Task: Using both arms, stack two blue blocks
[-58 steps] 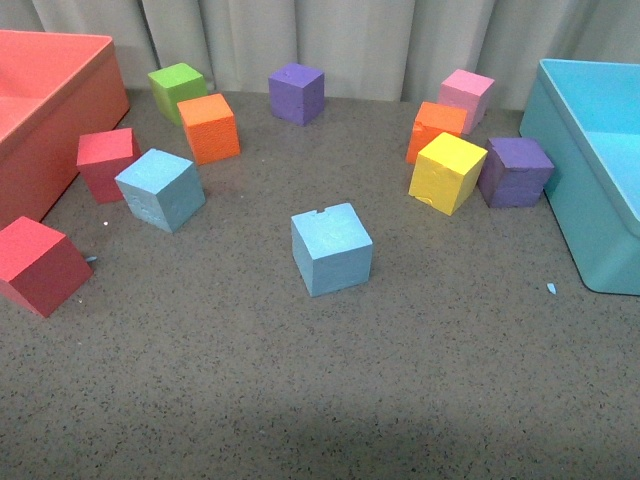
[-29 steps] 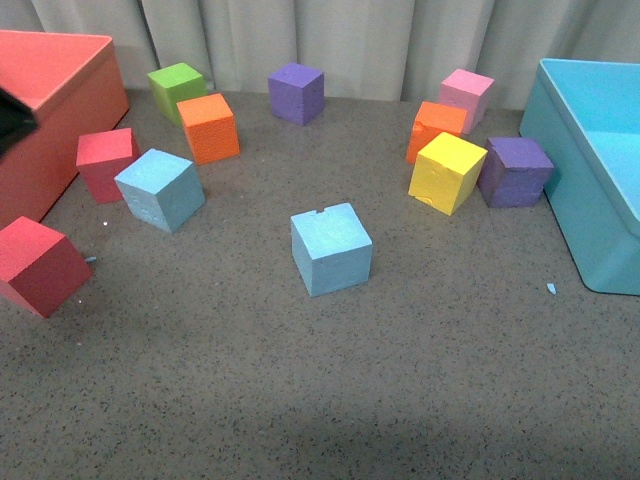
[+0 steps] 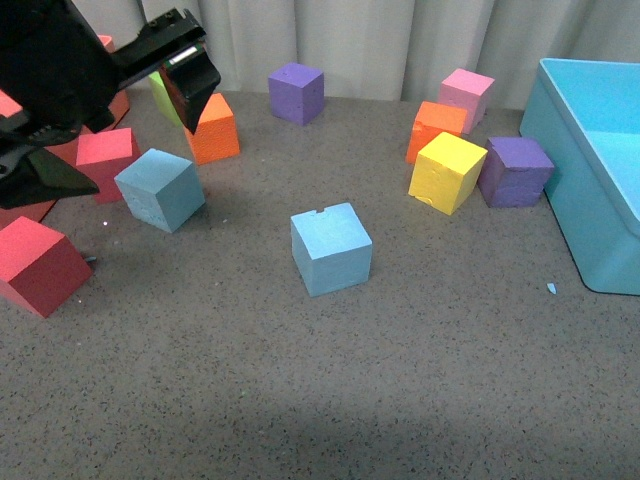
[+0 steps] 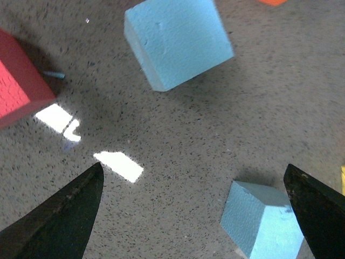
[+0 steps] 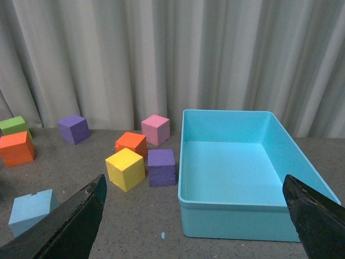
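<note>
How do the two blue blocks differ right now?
The centre blue block has a notch in its top rear edge; the left blue block shows none. The left one is turned corner-on beside a red block; the centre one stands alone, nearly square to the camera. Same colour and size.

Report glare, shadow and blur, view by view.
Left wrist view: two hard white glare patches on the table, the blue block nearest the red cube slightly soft-edged, the fingers of the left claw plain black silhouettes. Front view: the left arm is a dark mass with little detail; a dim band crosses the near table. Right wrist view: even light, the cyan bin sharp.
</note>
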Robot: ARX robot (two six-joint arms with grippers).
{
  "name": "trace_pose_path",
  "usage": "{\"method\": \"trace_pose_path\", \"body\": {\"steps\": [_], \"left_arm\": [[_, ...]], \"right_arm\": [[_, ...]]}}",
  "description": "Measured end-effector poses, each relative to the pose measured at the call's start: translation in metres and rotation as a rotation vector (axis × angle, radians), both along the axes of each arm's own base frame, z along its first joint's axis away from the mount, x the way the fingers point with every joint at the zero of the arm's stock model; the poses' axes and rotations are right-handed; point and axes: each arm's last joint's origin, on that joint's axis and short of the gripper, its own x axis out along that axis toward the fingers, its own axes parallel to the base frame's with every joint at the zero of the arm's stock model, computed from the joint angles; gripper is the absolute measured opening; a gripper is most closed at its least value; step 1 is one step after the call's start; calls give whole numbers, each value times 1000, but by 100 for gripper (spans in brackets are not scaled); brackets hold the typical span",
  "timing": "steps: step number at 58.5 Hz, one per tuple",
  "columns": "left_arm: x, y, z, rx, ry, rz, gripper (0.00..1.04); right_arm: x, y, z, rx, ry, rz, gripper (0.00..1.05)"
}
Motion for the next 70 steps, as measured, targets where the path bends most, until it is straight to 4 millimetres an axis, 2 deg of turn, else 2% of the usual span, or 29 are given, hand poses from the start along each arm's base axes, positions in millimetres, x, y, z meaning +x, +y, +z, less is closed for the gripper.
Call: {"method": "trace_pose_path", "body": {"steps": [8, 15, 28, 45, 70], "left_arm": [[24, -7, -13, -31, 78, 102, 98], [42, -11, -17, -74, 100, 150, 98], [67, -5, -21, -66, 122, 235, 98], [76, 9, -35, -32, 155, 257, 98], [85, 9, -58, -23, 205, 249, 98]], "right_arm": [[0, 0, 0, 0, 0, 0, 95], [0, 0, 0, 0, 0, 0, 95], [0, 0, 0, 0, 0, 0, 95], [0, 0, 0, 0, 0, 0, 95], [0, 0, 0, 0, 0, 0, 95]]}}
